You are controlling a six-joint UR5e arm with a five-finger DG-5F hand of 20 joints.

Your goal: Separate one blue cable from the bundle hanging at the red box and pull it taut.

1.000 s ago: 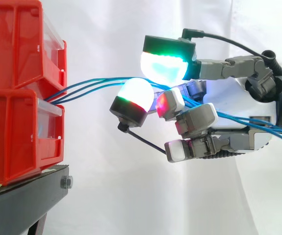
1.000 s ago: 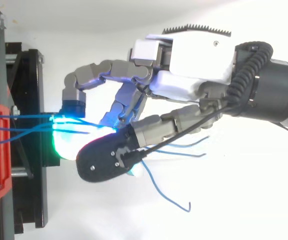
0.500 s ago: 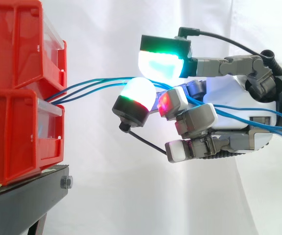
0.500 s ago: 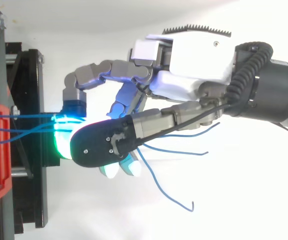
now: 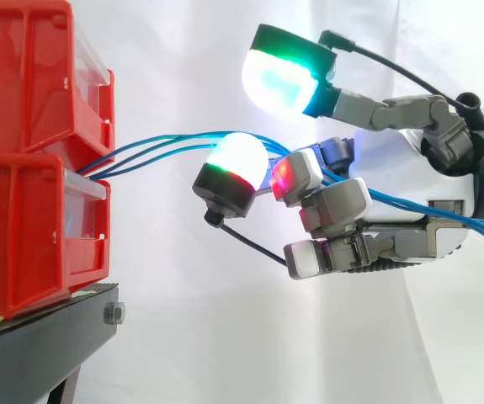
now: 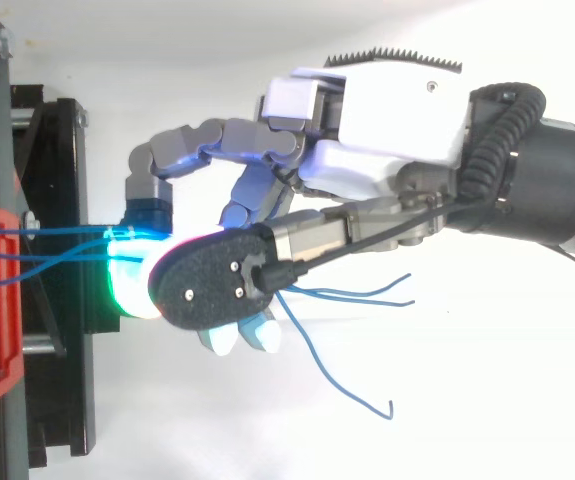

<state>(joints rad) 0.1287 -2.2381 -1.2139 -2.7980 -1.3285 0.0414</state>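
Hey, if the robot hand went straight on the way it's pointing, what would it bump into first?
Probably the front of the lower red bin, where the blue cables come out. Between it and the robot hand the way looks free, though depth is unclear.

Black stand (image 5: 39,345) before white curtain (image 5: 183,50)

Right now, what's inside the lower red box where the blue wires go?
The blue cables run into the lower red box at its top front edge. Its red walls and the upper red box cover the inside, hiding their ends.
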